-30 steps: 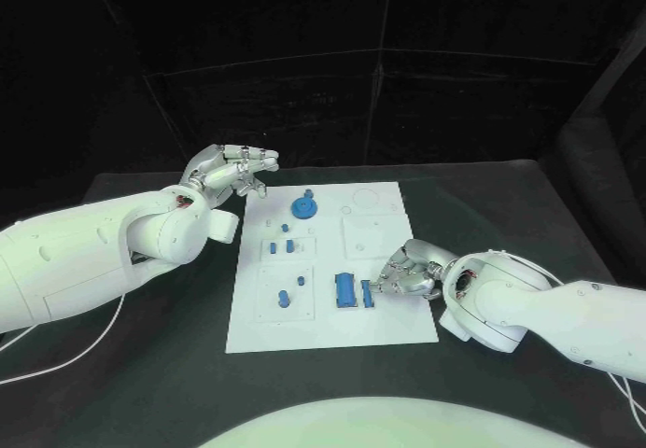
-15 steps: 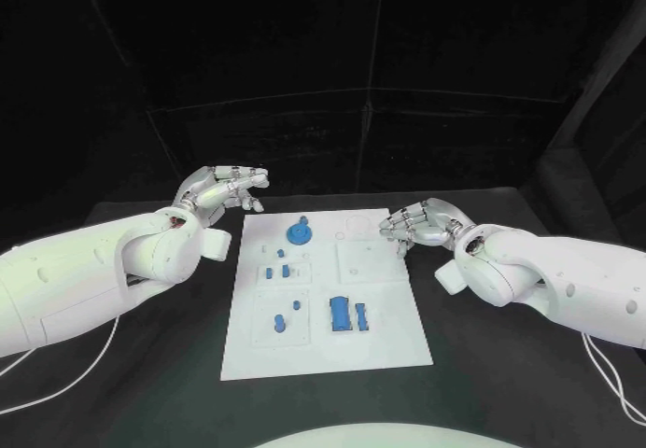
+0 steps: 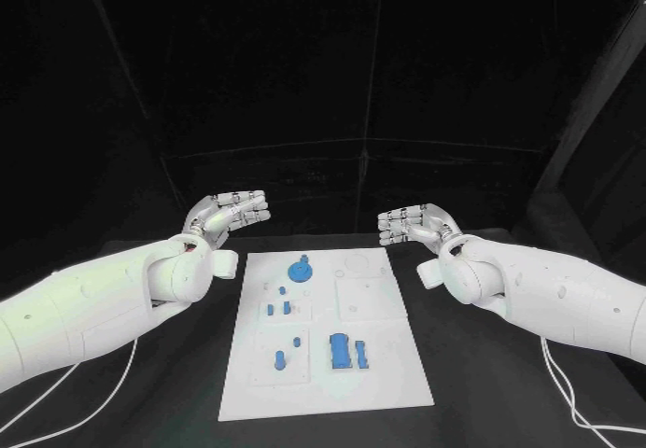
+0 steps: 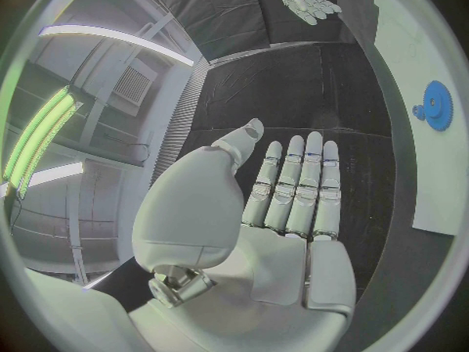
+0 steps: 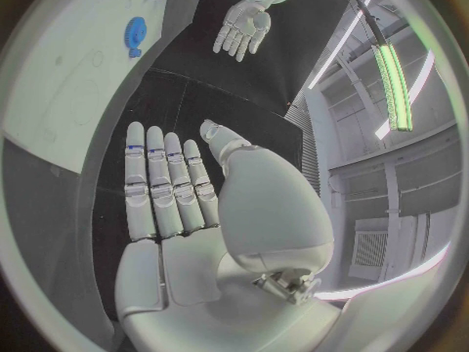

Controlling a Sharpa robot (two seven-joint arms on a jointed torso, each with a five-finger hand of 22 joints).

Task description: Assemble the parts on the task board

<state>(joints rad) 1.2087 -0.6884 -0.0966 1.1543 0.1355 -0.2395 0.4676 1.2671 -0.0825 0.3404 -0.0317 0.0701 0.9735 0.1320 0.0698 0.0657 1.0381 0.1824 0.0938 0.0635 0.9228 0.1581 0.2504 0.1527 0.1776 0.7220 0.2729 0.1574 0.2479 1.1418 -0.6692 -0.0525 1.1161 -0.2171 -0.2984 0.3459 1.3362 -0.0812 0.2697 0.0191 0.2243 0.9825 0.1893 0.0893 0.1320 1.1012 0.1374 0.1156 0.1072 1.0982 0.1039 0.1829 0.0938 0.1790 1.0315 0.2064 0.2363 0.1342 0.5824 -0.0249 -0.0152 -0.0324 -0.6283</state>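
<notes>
Black cloth walls close off the space behind the black table (image 3: 161, 373), and the white task board (image 3: 377, 317) lies in the table's middle with its long axis running from the near edge toward the far one. On it, a round blue gear (image 3: 301, 271) sits by the far edge, small blue pegs (image 3: 279, 308) stand along the board's left side, and a blue rectangular block (image 3: 346, 351) rests nearer the near edge, right of centre.

Both hands are raised beyond the board's far corners. The left hand (image 3: 229, 214) is off the far left corner, the right hand (image 3: 414, 224) off the far right one; each is flat, fingers straight and side by side, holding nothing, as the wrist views confirm (image 4: 293, 203) (image 5: 171, 195).

Every part lies on the near side of both hands. The gear looks nearest the left hand; the block seems a slightly shorter reach for the right.
</notes>
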